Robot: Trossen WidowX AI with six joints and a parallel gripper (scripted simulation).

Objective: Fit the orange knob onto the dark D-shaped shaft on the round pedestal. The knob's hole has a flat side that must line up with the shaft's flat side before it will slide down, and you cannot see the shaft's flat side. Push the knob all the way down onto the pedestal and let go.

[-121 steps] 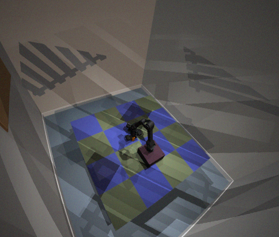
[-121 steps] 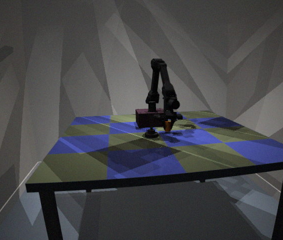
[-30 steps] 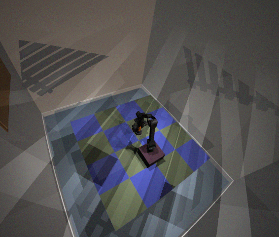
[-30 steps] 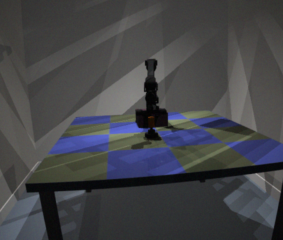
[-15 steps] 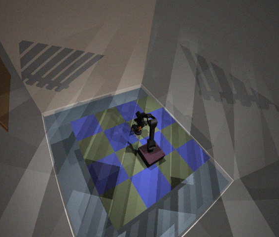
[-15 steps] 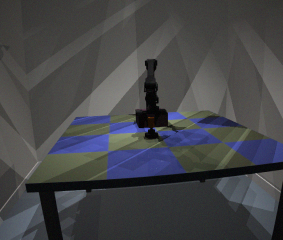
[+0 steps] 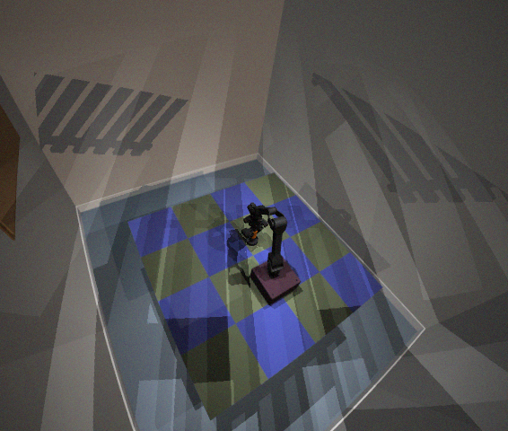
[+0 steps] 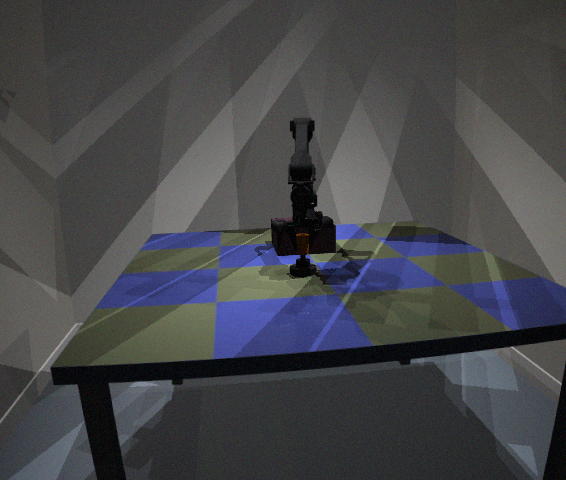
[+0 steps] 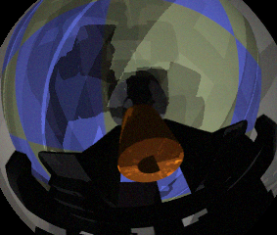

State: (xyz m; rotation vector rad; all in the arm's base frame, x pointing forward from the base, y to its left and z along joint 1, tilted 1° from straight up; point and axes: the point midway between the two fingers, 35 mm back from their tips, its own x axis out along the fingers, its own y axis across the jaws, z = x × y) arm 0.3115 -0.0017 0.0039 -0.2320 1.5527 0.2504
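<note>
Place: bare-walled room, kind unclear; perhaps a robot test space
Below the arm: blue-and-olive checkered table
Around the arm: plain grey walls, striped shadows

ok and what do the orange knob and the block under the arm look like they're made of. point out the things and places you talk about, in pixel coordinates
Orange knob (image 8: 302, 243) (image 9: 142, 123): probably glossy plastic, going by the bright glints on its end face.
Block (image 7: 276, 282): perhaps painted wood or metal, with an even maroon colour and no visible grain.

A black robot arm stands on a maroon base block on a blue-and-olive checkered table. Its bent arm reaches far and left, holding an orange knob by a dark round pedestal.
</note>
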